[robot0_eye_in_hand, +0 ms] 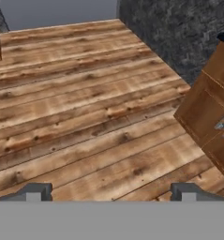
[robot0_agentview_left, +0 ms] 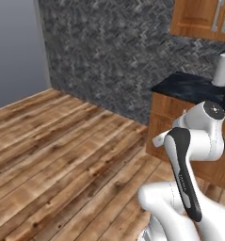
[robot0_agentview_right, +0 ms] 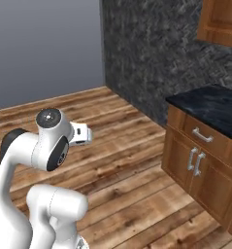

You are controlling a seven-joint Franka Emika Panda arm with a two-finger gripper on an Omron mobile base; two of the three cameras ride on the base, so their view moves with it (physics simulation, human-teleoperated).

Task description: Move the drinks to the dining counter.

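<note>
Wood plank floor (robot0_eye_in_hand: 85,117) lies under hand (robot0_eye_in_hand: 111,190); fingertips (robot0_eye_in_hand: 36,191) stand wide apart, released, nothing between them. Step judged: transit, no drink picked up yet. Drinks not identifiable; dark shape at right edge of marbled surface (robot0_agentview_left: 189,87) too cropped to name. White paper towel roll (robot0_agentview_left: 223,69) stands on that surface, wood cabinets (robot0_agentview_right: 200,160) below, dark herringbone wall (robot0_agentview_right: 151,53) behind. Next move calls for driving base toward drinks, then lowering arm.
</note>
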